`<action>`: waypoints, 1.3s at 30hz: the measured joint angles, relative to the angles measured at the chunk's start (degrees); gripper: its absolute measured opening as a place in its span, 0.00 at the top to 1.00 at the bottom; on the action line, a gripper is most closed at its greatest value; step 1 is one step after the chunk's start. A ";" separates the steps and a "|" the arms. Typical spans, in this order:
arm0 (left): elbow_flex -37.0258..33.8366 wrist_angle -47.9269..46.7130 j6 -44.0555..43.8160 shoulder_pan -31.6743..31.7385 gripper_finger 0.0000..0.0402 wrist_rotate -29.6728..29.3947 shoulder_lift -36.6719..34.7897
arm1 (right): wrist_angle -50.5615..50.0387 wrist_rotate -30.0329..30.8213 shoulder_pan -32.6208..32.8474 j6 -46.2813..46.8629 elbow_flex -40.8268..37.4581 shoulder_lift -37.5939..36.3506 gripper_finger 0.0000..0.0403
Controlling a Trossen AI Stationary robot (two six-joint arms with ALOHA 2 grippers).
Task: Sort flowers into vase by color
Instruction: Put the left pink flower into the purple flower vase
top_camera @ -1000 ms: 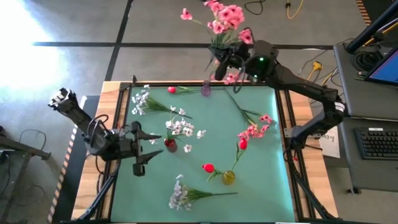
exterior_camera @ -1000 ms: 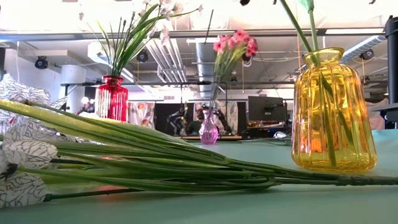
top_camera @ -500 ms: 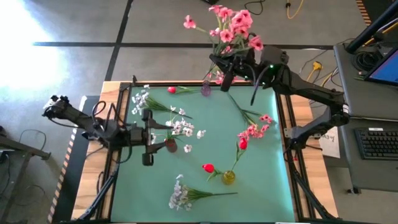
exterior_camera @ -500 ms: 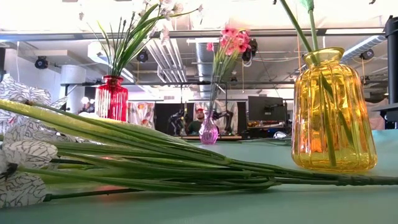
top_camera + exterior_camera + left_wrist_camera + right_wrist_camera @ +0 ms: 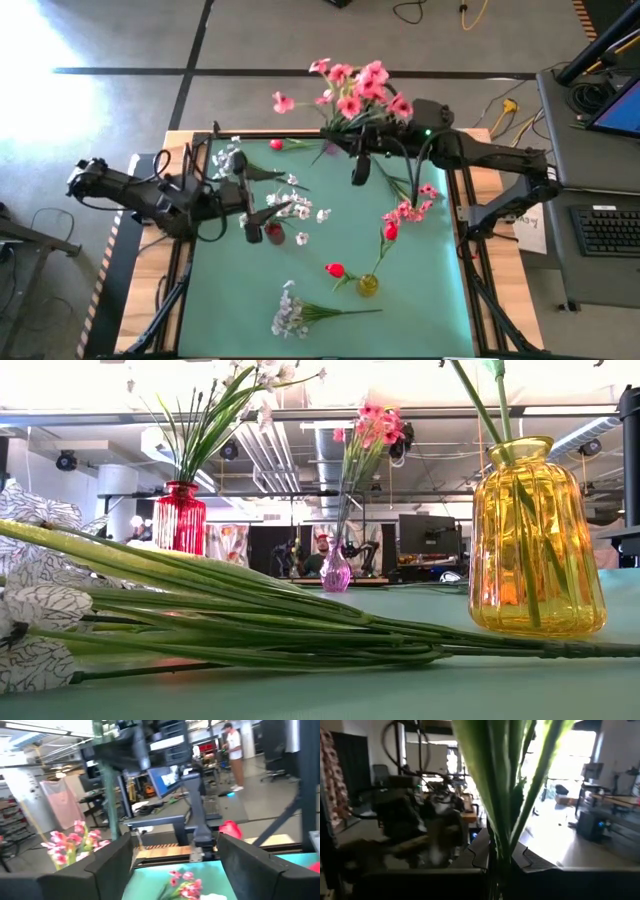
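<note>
Seen from above, the green counter (image 5: 330, 250) carries scattered flowers. The right gripper (image 5: 358, 150) is closed on a pink spray (image 5: 355, 88) held over the counter's far edge, near a small purple vase (image 5: 331, 146). The left gripper (image 5: 254, 205) reaches in from the left, its fingers spread, just beside a red vase (image 5: 274, 231) holding white blossoms (image 5: 293, 205). A yellow vase (image 5: 368, 285) holds a red bud (image 5: 389, 231). Another red bud (image 5: 335, 270) stands in the same vase, a white spray (image 5: 292, 313) lies near the front edge, and a pink spray (image 5: 412, 207) lies towards the right.

left claw (image 5: 252, 205) moved in to red vase (image 5: 273, 231) | pink spray (image 5: 352, 92) swung leftward
</note>
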 joint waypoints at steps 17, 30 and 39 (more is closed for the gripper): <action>4.37 -2.34 1.10 13.15 0.38 10.95 5.60 | 9.86 -1.20 3.53 -1.99 0.00 3.79 0.97; 4.37 -3.26 -1.34 13.77 0.97 8.91 6.17 | 10.70 -1.29 3.55 -3.04 0.00 4.02 0.97; 4.37 -3.98 -1.30 13.77 1.00 8.52 6.10 | 7.82 -1.26 3.53 -0.72 0.74 3.75 0.97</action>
